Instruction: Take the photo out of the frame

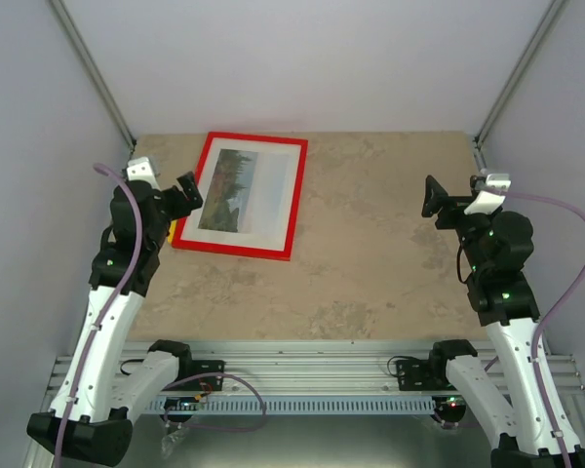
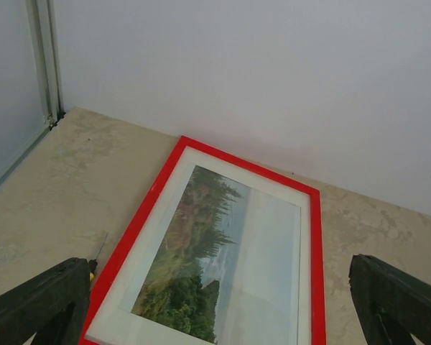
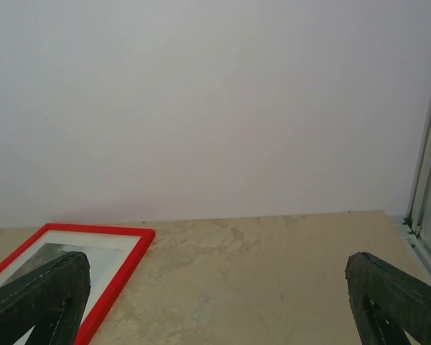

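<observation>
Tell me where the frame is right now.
In the top view the frame lies flat at the far left of the table, photo inside, close by the open left gripper.

2 arms raised, elbows bent. Left tool (image 1: pixel 187 189) wide open, holding nothing. Right tool (image 1: pixel 435 198) wide open, holding nothing.

Top camera looks down; both low wrist cameras face rearward, sharing the frame (image 1: pixel 298 195).

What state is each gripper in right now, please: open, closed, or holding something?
Left gripper: open, holding nothing, near the thin bright red rectangular picture frame.
Right gripper: open, holding nothing.
</observation>
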`<state>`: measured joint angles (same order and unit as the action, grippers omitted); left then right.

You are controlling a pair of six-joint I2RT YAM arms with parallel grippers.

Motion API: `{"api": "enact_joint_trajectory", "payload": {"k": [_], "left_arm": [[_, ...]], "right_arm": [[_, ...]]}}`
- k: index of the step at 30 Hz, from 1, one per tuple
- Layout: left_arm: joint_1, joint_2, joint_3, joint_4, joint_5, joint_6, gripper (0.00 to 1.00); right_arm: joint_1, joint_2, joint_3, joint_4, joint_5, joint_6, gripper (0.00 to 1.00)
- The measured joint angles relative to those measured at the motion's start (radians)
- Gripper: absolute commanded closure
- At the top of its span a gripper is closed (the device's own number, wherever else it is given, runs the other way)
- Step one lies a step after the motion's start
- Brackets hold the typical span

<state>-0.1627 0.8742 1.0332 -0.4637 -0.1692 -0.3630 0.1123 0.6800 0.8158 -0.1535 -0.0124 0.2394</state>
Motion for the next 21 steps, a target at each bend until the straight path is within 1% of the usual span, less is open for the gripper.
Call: {"api": "enact_joint_trajectory", "payload": {"k": [6,11,18,21], "left_arm": [[0.000,0.025,0.000,-0.001,0.038,0.000,0.00],[0.000,0.070,0.000,-0.004,0.078,-0.001,0.00],[0.001,0.137,0.000,-0.031,0.121,-0.013,0.00],[0.001,0.172,0.000,-0.044,0.127,-0.024,0.00]], "right_arm": [[0.000,0.006,-0.003,0.006,-0.011,0.011,0.02],[0.000,0.047,-0.004,0.012,-0.057,0.019,0.02],[0.006,0.183,-0.004,0.011,-0.170,0.039,0.02],[0.035,0.259,0.003,0.009,-0.196,0.043,0.02]]}}
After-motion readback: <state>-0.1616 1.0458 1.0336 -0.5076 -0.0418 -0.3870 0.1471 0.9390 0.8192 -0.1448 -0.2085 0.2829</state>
